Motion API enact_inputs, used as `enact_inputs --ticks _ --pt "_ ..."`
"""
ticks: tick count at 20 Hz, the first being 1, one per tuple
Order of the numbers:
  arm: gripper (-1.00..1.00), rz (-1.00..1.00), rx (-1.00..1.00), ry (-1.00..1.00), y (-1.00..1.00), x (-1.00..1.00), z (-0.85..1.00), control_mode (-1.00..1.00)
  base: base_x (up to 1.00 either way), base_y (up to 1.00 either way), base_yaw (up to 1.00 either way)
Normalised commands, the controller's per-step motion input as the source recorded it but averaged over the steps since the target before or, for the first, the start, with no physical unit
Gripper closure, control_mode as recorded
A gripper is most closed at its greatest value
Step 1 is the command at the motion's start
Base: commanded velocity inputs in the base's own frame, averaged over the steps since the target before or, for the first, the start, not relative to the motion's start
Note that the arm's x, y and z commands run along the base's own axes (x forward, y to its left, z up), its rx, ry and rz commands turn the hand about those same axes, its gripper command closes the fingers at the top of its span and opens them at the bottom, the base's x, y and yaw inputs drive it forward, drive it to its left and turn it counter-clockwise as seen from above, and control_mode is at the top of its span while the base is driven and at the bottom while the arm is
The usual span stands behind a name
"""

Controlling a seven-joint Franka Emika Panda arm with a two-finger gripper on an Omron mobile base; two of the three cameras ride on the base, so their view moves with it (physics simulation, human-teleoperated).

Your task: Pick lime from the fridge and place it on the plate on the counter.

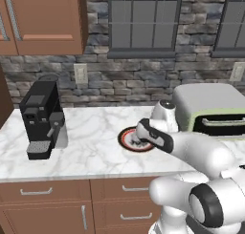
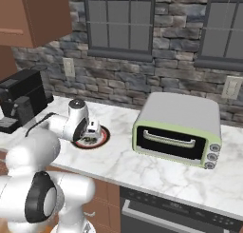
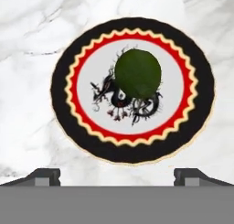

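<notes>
The lime (image 3: 138, 73) rests on the plate (image 3: 64, 104), clear of the end effector (image 3: 117, 176) hanging wide-spread and empty above it.

From the left, the arm's wrist covers the right half of the plate (image 1: 129, 138), so whatever lies there is hidden. From the right, the hand blocks the plate's (image 2: 97, 140) far left part too. Looking down along the hand, the lime (image 3: 138, 73) covers part of the dark motif, and just the tips of the fingers (image 3: 43, 176) poke up. The toaster oven (image 1: 210, 111) runs off the right edge.
</notes>
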Motion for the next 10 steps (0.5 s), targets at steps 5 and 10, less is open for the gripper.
enact_inputs --ticks 5,10 --pt "-1.00 -0.01 0.00 -0.13 -0.12 -0.97 0.70 -1.00 0.00 0.00 0.00" --pt "-1.00 -0.03 -0.01 -0.11 -0.20 -1.00 0.70 -1.00 0.00 0.00 0.00"
